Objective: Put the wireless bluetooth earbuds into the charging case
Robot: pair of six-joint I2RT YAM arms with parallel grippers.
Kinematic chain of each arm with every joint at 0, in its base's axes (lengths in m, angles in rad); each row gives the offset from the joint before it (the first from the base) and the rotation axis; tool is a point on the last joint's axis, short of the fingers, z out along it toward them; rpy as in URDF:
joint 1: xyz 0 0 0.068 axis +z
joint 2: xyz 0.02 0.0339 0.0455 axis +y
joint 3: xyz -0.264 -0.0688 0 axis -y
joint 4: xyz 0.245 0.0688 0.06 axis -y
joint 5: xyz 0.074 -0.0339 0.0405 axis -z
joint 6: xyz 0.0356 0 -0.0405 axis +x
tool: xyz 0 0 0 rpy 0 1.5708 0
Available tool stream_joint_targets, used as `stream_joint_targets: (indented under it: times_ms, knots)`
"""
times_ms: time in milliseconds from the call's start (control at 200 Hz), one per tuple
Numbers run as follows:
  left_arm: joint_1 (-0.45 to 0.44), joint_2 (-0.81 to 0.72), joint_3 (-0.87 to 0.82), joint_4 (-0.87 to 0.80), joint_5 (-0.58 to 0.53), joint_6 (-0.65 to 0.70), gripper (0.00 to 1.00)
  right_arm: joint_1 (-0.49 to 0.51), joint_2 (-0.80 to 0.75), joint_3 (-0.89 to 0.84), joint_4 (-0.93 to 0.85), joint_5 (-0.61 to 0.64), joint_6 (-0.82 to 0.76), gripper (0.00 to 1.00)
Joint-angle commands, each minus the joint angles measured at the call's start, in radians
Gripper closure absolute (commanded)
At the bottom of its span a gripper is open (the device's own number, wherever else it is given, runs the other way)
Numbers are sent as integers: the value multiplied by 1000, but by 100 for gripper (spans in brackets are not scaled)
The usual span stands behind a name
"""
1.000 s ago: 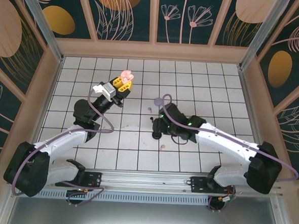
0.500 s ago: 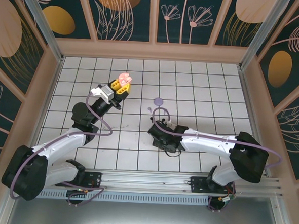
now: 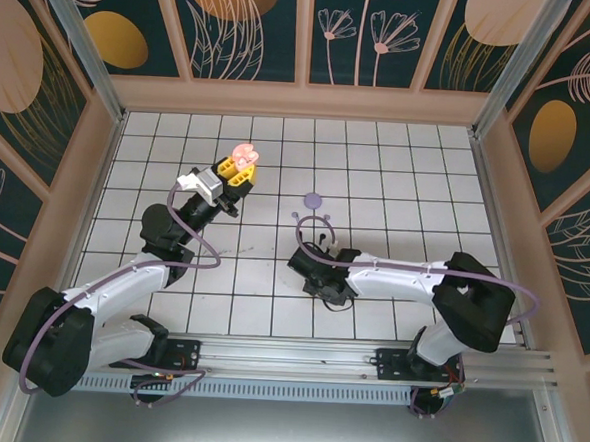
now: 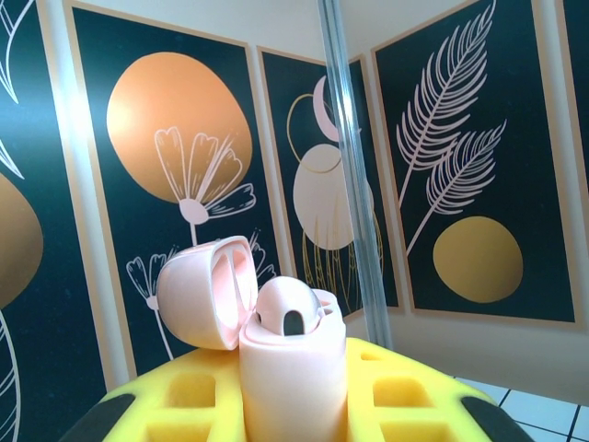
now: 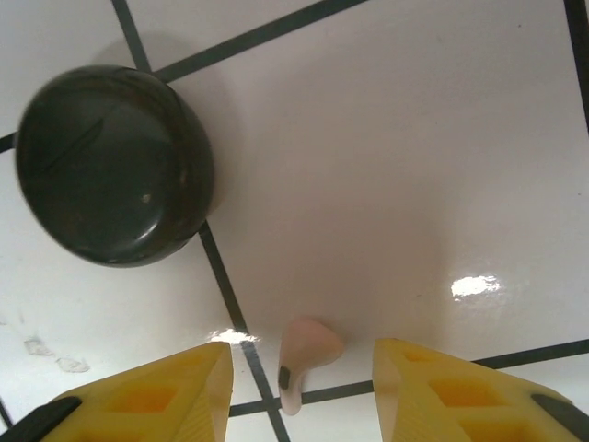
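Top external view: my left claw [image 3: 235, 174] is upper left of centre, and my right arm [image 3: 402, 280] is stretched low across the middle of the tiled floor [image 3: 398, 167].
Left claw: clamped tight on the pink case [image 4: 294, 387], which stands upright between my yellow pads [image 4: 198, 396]. Its lid [image 4: 204, 293] is swung open to the left.
Inside the case: a seated earbud [image 4: 290, 315], pink, shows at the mouth.
Right claw [image 5: 304, 376]: apart and gripping nothing, with my fingers [image 5: 156, 396] at the lower left and lower right of the right wrist view.
Loose earbud [image 5: 310, 343]: pink, lying on the floor at bottom centre between my two fingers, clear of both. Its stem crosses a dark tile line.
Black disc [image 5: 115, 166]: upper left of the right wrist view, on a tile line, apart from the loose earbud.
Lilac disc [image 3: 313, 199]: centre of the top view, above my right arm. A small lilac piece [image 3: 293, 217] sits just lower left of it, too small to tell what it is.
Change from a second ago: my right arm has swung down and left, away from the lilac disc, and its far joint has come in from the right edge. It now covers the black disc and the pink earbud that lay open to the top view then. My left claw and the case have barely shifted.
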Motion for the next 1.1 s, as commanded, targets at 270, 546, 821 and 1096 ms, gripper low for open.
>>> stream_joint_targets:
  times_ms: [270,546,821,1096]
  knots:
    - [-8,-4,-2,53,-12,-29,100,7,35,-9,33,13,-38,63]
    - [-9,-6,1,50,-13,-31,100,8,27,-22,20,1,-94,68]
    - [-8,-4,1,53,-15,-35,100,6,47,-3,-13,-8,-169,67]
    - [-7,-6,2,52,-13,-35,100,6,84,10,-1,-25,-188,66]
